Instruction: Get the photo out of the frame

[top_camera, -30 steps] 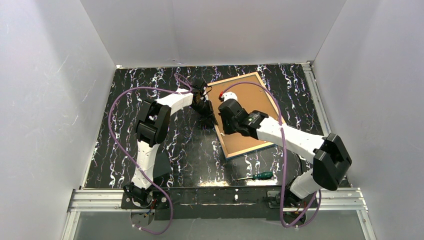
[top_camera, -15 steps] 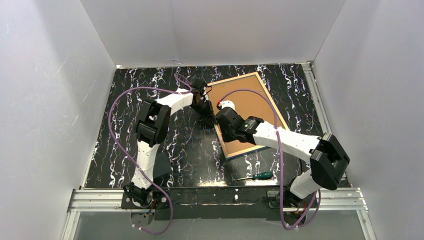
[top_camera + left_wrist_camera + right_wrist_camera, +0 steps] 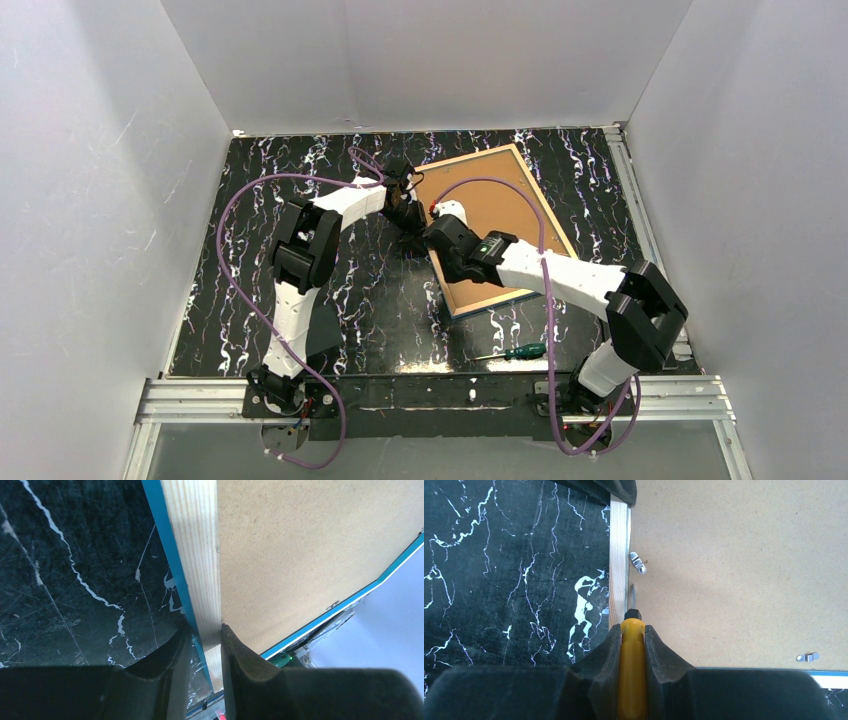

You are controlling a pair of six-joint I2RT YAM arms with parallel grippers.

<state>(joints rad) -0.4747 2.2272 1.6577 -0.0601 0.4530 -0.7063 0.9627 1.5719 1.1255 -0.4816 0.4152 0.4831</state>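
Surface [image 3: 270, 150]: black, white-veined; carries everything below.

Frame [image 3: 195, 550]: lies face down at the far centre-right, with its pale wood back up and its blue edge showing along the side.

Backing board [image 3: 495, 220]: plain brown, seated in the frame. The photo is hidden, presumably beneath this board.

Left end effector [image 3: 205, 630]: clenched across the frame's near-left rail, one finger outside and one on the board side, steadying it.

Right end effector [image 3: 632, 630]: grasping a yellow-handled screwdriver [image 3: 632, 670], its blade pointing along the seam between rail and board.

Retaining tabs: one [image 3: 638, 562] sits just ahead of the blade, and another [image 3: 806, 657] is near the lower edge. Both lie on the board.

Green-handled screwdriver [image 3: 520, 351]: lies unused near the right arm's base.

Step in hand: judged to be releasing the tabs, with the board not yet lifted. The next move calls for setting the blade against the nearer tab and swinging it clear while the left grip resists.

Views: only the overhead shows the whole spare screwdriver and the whole frame. The right wrist shows the tabs and blade, and the left wrist shows the rail grip.
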